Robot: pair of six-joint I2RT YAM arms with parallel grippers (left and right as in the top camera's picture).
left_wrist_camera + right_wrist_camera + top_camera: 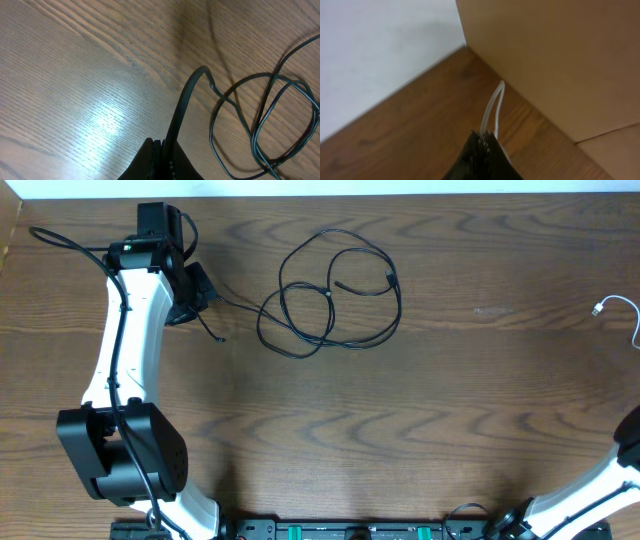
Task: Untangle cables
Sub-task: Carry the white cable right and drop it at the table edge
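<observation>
Black cable (pixel 181 110) inside closed left end effector (pixel 161 150)

The white cable (pixel 620 299) runs off the overhead's right edge.

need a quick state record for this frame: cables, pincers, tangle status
black cable: loose overlapping loops mid-table, gripped near one end
white cable: at the far right table edge
left pincer: shut on black cable
right pincer: shut on white cable
cables touching: no, well apart in the overhead view
table: dark wood
</observation>
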